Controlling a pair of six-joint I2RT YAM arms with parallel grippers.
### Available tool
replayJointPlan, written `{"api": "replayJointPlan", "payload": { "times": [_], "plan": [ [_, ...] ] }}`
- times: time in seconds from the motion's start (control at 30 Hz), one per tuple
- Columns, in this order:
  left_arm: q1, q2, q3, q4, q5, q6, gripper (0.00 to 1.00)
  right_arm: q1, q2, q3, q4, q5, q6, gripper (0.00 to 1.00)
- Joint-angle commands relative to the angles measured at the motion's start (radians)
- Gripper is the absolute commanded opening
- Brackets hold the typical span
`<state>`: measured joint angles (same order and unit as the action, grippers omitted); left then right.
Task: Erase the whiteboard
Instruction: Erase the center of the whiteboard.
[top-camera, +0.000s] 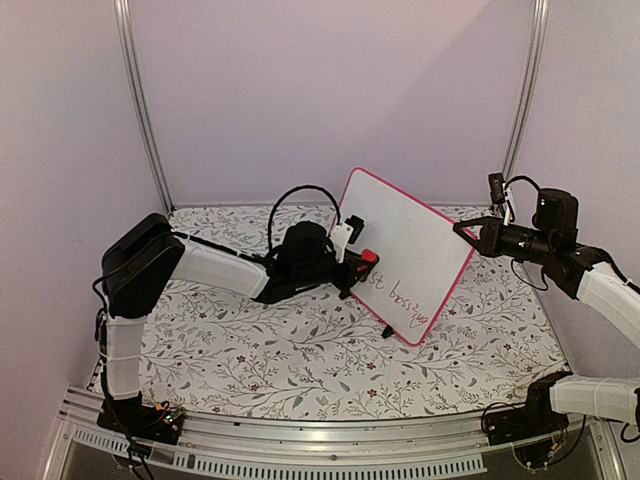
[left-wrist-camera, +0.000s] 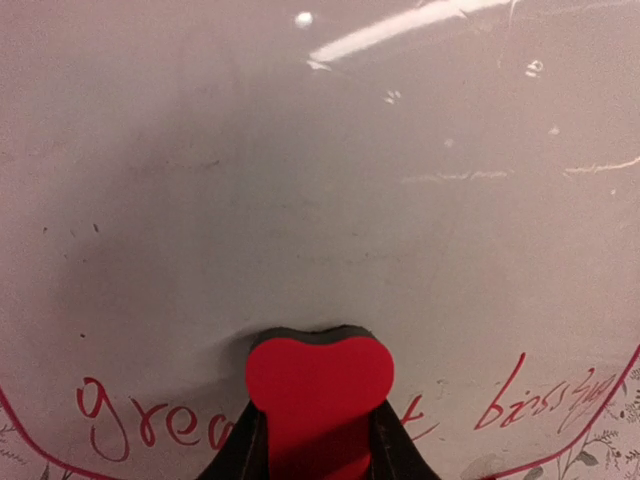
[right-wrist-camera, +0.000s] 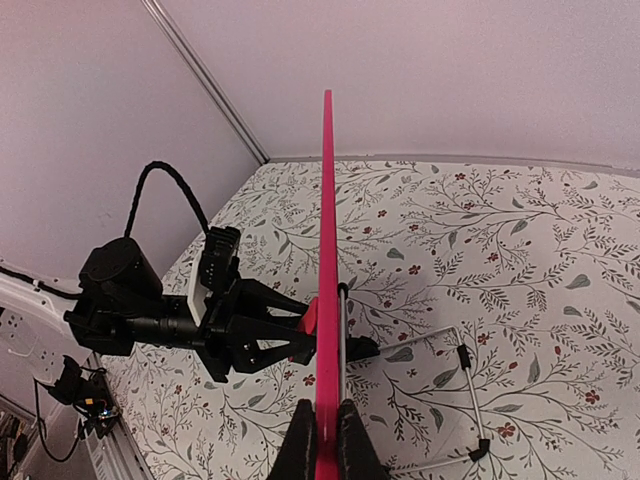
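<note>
- The whiteboard (top-camera: 405, 255) is a white board with a thin red-pink frame and round corners.
- It stands tilted on the flowery table (top-camera: 250, 350), at about 2 o'clock from the table's middle in the top view.
- One corner points up to 12 o'clock, and a small black foot (top-camera: 387, 331) sticks out under its low edge at 6 o'clock.
- Red handwriting (top-camera: 400, 300) runs along the low edge of the board. The left wrist view shows it best: letters like "grea" at 7 o'clock and a word like "blessing" at 4 o'clock.
- The rest of the board face (left-wrist-camera: 320, 200) is white, with faint grey smears and some tiny dark specks.
- The left claw (top-camera: 360, 262) reaches in from 9 o'clock and is clenched on a small red eraser (top-camera: 368, 257).
- In the left wrist view the eraser (left-wrist-camera: 320, 375) sits at 6 o'clock, right in the middle of the red words, covering some letters. Its dark felt edge lies against the board.
- The right claw (top-camera: 462, 230) comes in from 3 o'clock and is clamped on the board's right edge.
- In the right wrist view its two black fingers (right-wrist-camera: 303, 445) pinch the red frame (right-wrist-camera: 327, 250) from both sides, and the board shows edge-on as a thin red line.
- A wire stand (right-wrist-camera: 465, 390) rests on the table behind the board, at about 4 o'clock in that view.
</note>
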<state>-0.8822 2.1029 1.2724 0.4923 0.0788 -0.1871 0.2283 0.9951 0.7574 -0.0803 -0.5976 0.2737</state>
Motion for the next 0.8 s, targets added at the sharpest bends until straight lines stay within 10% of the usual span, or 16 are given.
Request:
{"api": "replayJointPlan", "payload": {
  "times": [0.0,0.77],
  "plan": [
    [0.038,0.051,-0.025,-0.053,-0.019,-0.023,0.00,0.026,0.006,-0.033,-0.082,-0.108,-0.026,0.00],
    [0.002,0.022,-0.017,-0.024,0.005,0.023,0.00,0.025,0.018,-0.026,-0.081,-0.110,-0.029,0.00]
  ]
}}
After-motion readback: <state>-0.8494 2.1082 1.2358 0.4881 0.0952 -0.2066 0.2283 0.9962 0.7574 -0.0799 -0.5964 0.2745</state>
